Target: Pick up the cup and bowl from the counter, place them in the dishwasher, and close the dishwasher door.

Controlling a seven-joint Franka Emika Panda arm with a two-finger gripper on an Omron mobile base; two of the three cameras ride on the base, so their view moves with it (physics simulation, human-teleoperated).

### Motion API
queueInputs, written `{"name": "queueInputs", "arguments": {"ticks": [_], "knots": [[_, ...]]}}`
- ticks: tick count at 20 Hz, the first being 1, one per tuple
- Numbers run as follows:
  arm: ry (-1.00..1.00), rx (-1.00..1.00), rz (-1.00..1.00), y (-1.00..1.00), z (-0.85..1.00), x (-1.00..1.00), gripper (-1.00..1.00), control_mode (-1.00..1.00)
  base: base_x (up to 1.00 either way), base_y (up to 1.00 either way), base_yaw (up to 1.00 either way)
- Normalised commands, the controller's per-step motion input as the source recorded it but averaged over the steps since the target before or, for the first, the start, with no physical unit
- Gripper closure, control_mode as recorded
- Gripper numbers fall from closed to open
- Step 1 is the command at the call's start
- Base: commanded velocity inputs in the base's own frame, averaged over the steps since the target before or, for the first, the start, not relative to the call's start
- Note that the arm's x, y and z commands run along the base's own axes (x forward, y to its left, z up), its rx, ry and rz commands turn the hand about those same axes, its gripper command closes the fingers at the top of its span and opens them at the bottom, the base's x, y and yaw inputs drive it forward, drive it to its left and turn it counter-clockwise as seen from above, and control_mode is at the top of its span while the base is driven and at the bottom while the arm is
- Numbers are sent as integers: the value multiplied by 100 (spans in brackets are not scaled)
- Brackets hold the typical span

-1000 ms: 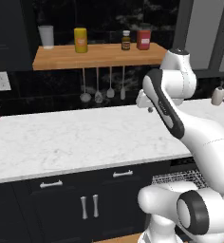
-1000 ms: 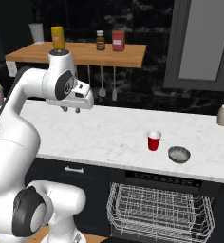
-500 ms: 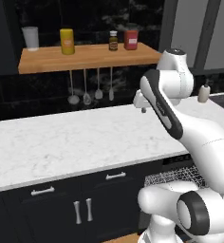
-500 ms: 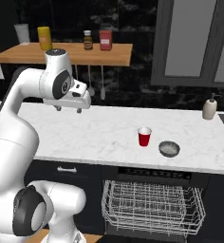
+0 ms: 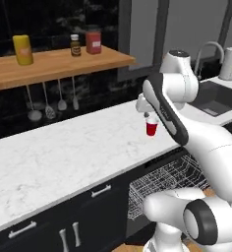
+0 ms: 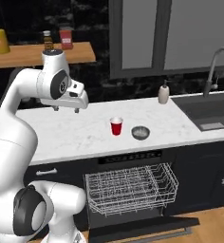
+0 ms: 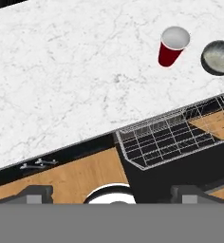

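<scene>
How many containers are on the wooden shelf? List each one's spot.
3: a yellow canister toward the shelf's left, a small dark bottle further right, a red canister beside it. Others may sit beyond the frame.

The counter (image 6: 80, 135) looks like polished white marble with faint grey veins — smooth, over matt black cabinet fronts (image 5: 64, 221). On it, the cup (image 6: 116, 126) reads as glossy red plastic, and just beside it the bowl (image 6: 140, 133) as dull grey metal. Below the counter, the dishwasher's rack (image 6: 130, 187) is thin silvery wire — the floor (image 6: 213, 223) beneath is warm wood.
</scene>
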Motion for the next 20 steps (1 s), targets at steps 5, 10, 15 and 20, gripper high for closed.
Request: {"name": "queueInputs", "arguments": {"ticks": [5,10,15,20], "knots": [[0,0,0,0,0,0,-100,100,-28,54,-50],[0,0,0,0,0,0,-100,100,-19,58,-49],[0,0,0,0,0,0,-100,100,-1,58,-44],[0,0,0,0,0,0,-100,100,2,59,-38]]}}
